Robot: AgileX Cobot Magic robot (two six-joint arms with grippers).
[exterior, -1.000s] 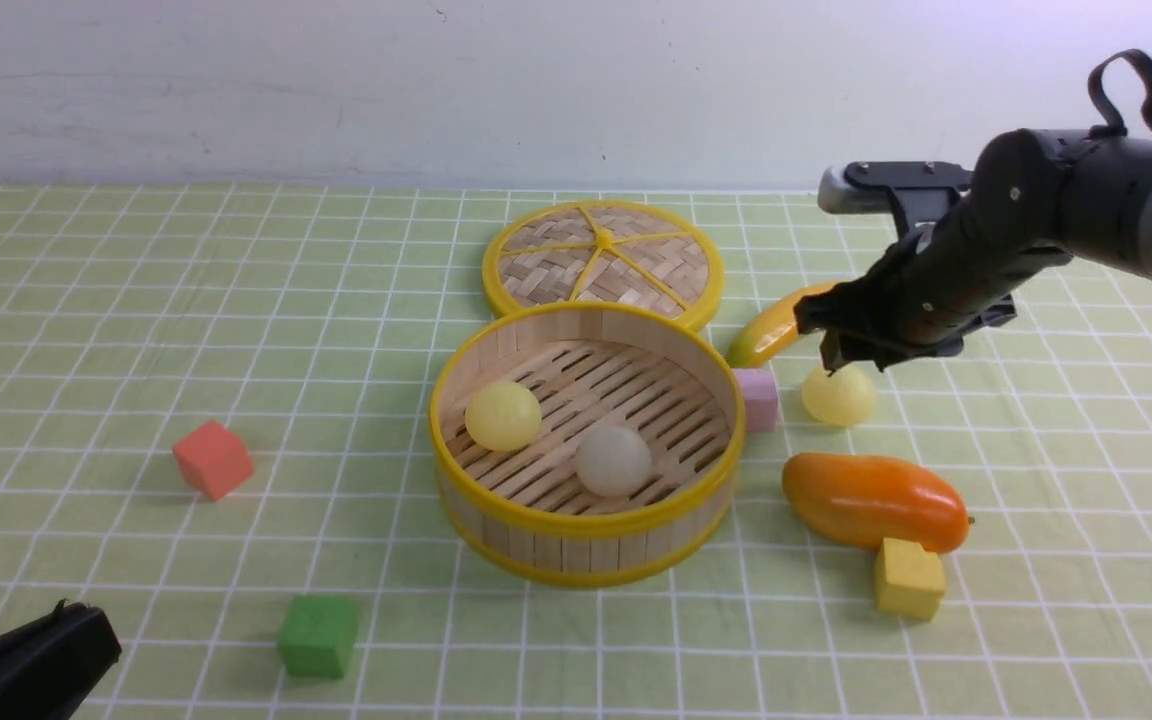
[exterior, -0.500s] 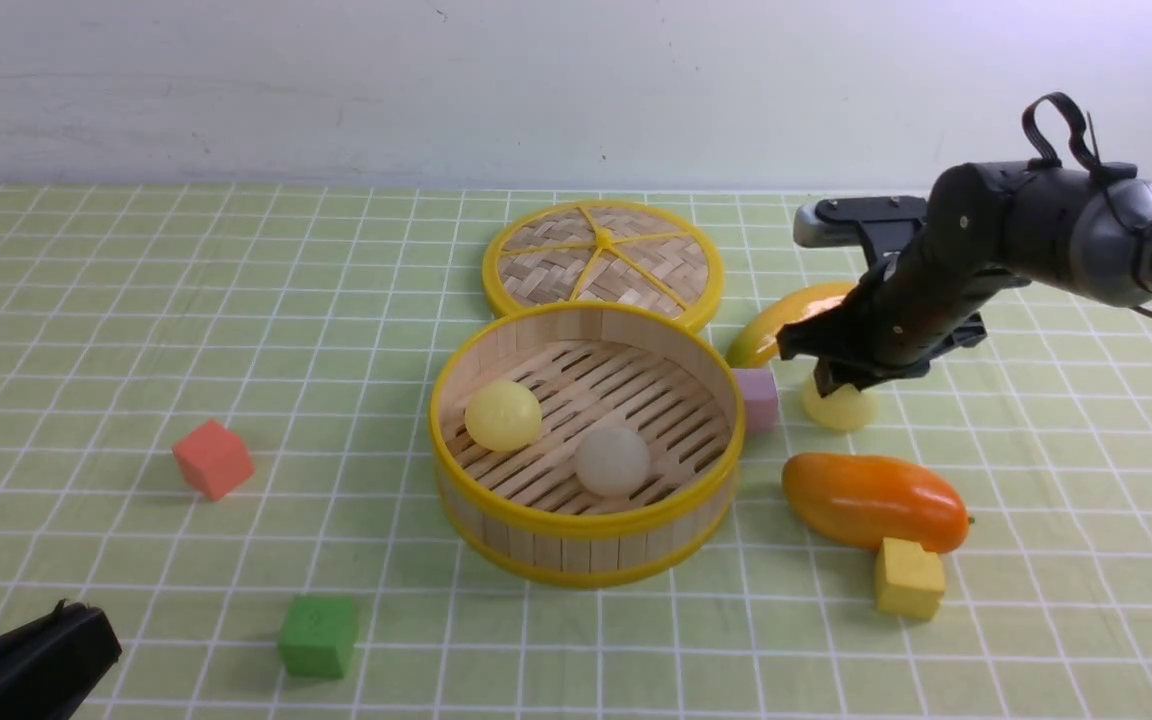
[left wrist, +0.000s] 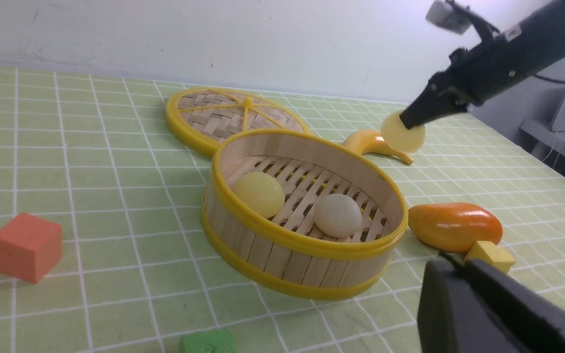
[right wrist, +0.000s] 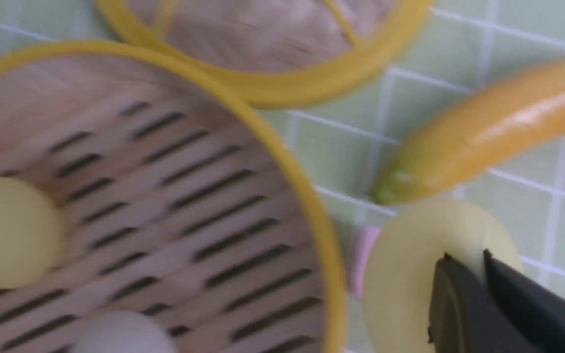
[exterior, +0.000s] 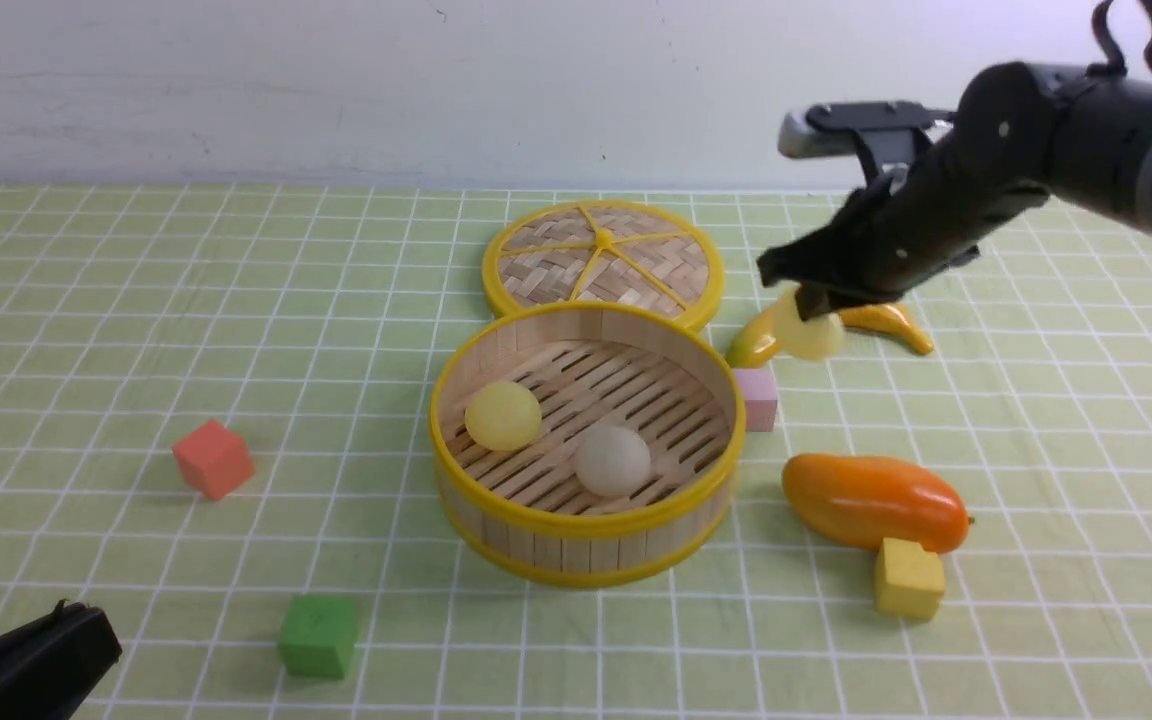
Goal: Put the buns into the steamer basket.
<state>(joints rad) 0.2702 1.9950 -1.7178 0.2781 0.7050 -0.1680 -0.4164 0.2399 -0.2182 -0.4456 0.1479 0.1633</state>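
- We see the right fingers pinching the held bun, a pale yellow one. The right wrist view shows both dark tips pressed onto it.
- The held bun hangs clear of the tabletop, in front of the banana. It is outside the steamer basket, off to the right of the far rim.
- Two more lie on the basket's slatted floor: the yellow bun at the left and the white bun nearer the front, a little apart.
- The woven lid lies flat behind the basket. We cannot tell whether the two rims touch.
- The pink cube sits just beside the basket's right wall.
- Further forward on the right, the mango touches the yellow cube.
- The red cube and the green cube stand well apart to the basket's left.
- The left fingers sit low at the front left corner, pressed together.
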